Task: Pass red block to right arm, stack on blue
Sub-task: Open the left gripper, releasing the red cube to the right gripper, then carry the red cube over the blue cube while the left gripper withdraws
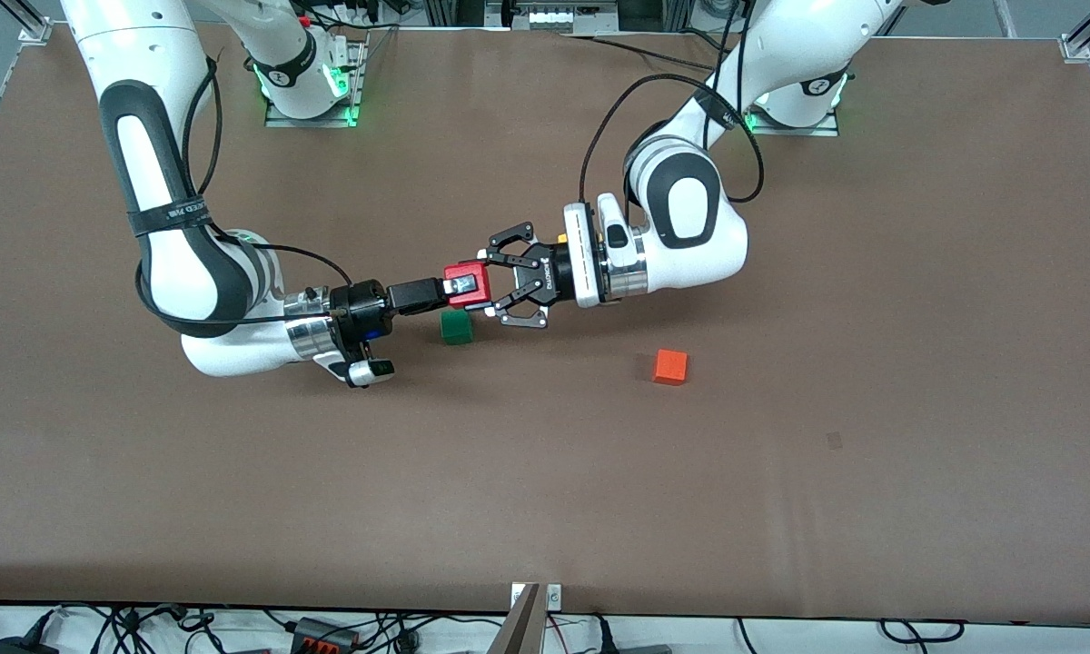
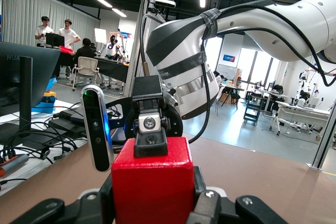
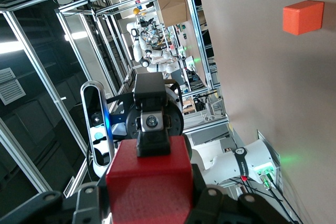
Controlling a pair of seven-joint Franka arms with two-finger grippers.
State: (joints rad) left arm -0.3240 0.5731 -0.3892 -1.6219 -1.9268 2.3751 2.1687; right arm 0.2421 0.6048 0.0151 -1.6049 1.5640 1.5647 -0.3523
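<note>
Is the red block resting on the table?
No, the red block is airborne between the left gripper and the right gripper.
</note>
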